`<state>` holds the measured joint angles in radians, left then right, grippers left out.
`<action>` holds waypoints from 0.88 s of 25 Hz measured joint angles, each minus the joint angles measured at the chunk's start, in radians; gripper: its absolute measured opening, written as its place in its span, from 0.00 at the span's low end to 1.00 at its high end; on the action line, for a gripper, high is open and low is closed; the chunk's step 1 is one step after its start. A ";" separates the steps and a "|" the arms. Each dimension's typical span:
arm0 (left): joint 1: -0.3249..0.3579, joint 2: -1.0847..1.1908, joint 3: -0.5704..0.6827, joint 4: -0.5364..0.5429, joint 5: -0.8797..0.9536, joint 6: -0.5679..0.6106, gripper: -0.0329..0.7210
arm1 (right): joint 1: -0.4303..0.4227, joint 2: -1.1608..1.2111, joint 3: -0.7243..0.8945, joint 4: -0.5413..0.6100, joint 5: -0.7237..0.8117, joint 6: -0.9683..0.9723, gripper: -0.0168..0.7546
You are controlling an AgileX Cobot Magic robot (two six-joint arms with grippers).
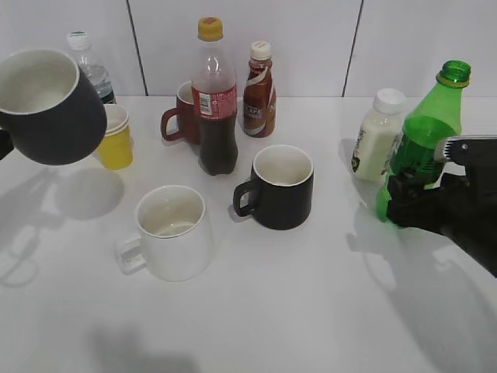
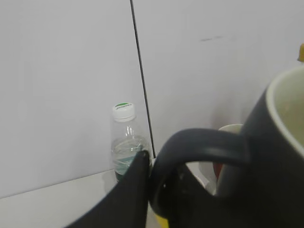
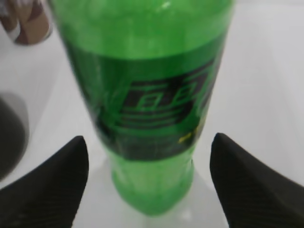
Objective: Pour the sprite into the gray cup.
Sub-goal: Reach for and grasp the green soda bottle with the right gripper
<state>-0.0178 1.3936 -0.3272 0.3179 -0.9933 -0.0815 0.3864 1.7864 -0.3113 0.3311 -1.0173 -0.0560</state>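
The sprite is a tall green bottle with a dark label. It stands upright on the white table at the right, its mouth capped. My right gripper is open around its lower part. In the right wrist view the two black fingers flank the bottle with gaps on both sides. The gray cup hangs tilted in the air at the far left, its off-white inside showing. My left gripper is shut on the handle of the gray cup. In the exterior view this gripper is almost wholly off the left edge.
A white mug and a black mug stand mid-table. Behind them are a cola bottle, a brown mug and a coffee bottle. A yellow cup and a water bottle stand back left. A white bottle stands beside the sprite.
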 joint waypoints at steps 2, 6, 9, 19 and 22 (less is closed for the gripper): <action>0.000 0.000 0.000 0.004 0.000 0.000 0.13 | 0.000 0.040 -0.025 -0.003 -0.026 0.012 0.80; -0.020 0.000 0.000 0.003 0.000 0.000 0.13 | 0.000 0.098 -0.090 -0.003 -0.042 0.021 0.77; -0.058 0.000 0.000 0.004 0.004 0.000 0.13 | 0.000 0.111 -0.114 -0.006 -0.042 0.021 0.58; -0.275 -0.035 -0.048 0.006 0.250 0.000 0.13 | 0.000 -0.046 -0.045 -0.113 0.057 -0.133 0.47; -0.375 -0.046 -0.128 0.008 0.450 0.000 0.13 | 0.000 -0.194 -0.047 -0.115 0.220 -0.273 0.47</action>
<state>-0.3930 1.3472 -0.4549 0.3261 -0.5430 -0.0815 0.3864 1.5921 -0.3583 0.2163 -0.7978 -0.3288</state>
